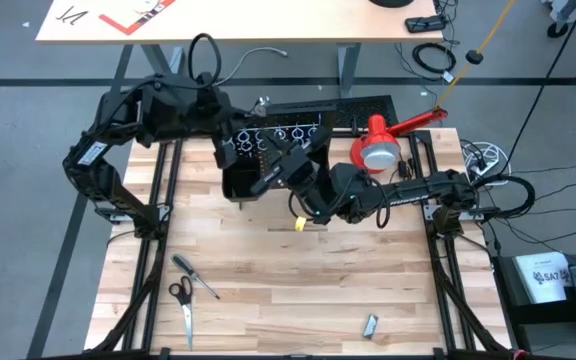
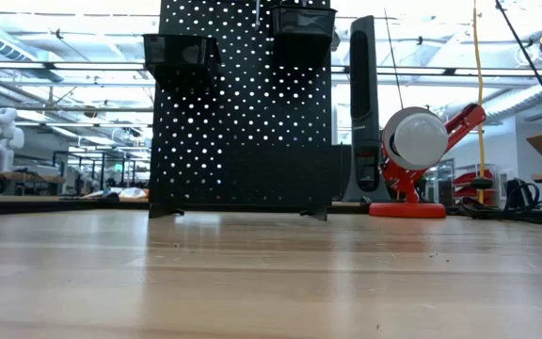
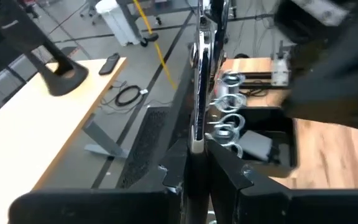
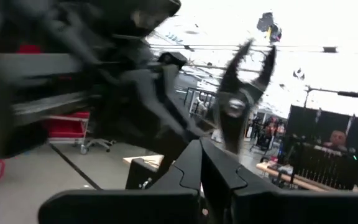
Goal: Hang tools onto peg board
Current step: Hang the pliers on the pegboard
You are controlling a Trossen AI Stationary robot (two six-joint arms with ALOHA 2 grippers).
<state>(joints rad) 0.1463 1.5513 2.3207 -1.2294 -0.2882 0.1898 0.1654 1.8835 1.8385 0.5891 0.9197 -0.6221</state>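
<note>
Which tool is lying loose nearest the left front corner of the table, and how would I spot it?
Start at the wooden table in the high view and go to its front left corner. The scissors lie there flat on the wood, black loop handles toward the back, silver blades pointing at the front edge. The thin screwdriver just behind them is one straight shaft set at a slant, with no loops.

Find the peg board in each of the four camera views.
High view: peg board, top centre, seen from above.
Low view: peg board, upright, left of centre.
Left wrist view: mid-picture, shown by its silver rings.
Right wrist view: cannot be made out.
Shared landmark: its black box bins.
</note>
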